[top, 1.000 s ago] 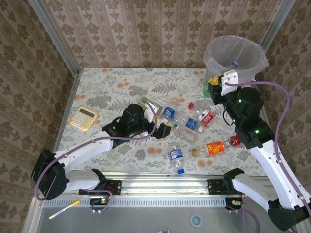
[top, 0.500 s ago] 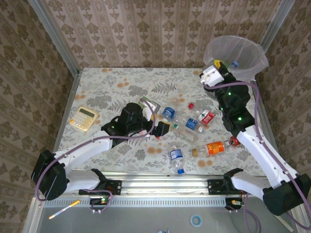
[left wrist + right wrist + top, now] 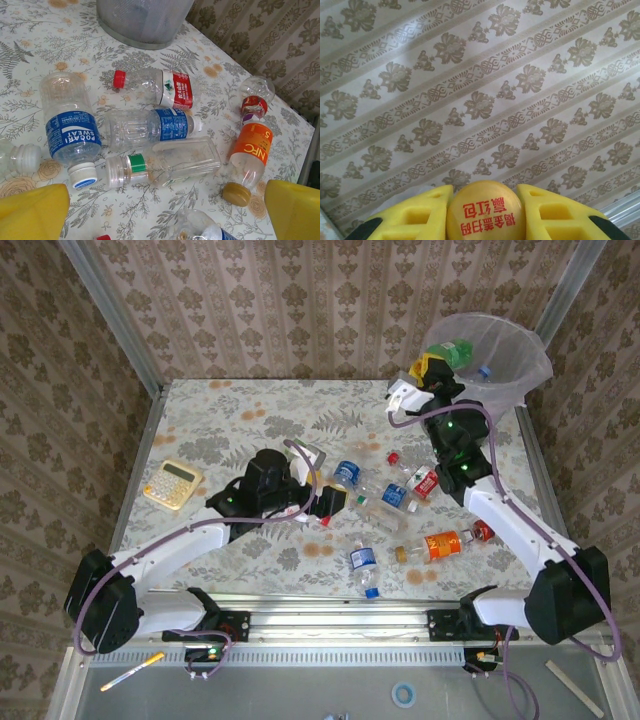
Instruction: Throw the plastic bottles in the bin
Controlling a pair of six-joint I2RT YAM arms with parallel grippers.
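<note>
Bin [image 3: 505, 380], on the surface [image 3: 250, 420], stands just below and beyond your right jaws. Those jaws are closed on a green bottle [image 3: 457, 350] at its yellow cap [image 3: 482, 210], holding it above the rim. Your left jaws gape fully and grip nothing. Below and ahead of them lie loose bottles: a Pocari bottle [image 3: 70, 132], a red-capped bottle [image 3: 157, 87] and an orange bottle [image 3: 247, 157].

The left arm [image 3: 170, 550] and right arm [image 3: 512, 525] share white links, black joint housings with small green lights [image 3: 448, 426], looping purple cables [image 3: 312, 472] and chunky yellow fingers [image 3: 32, 210].
</note>
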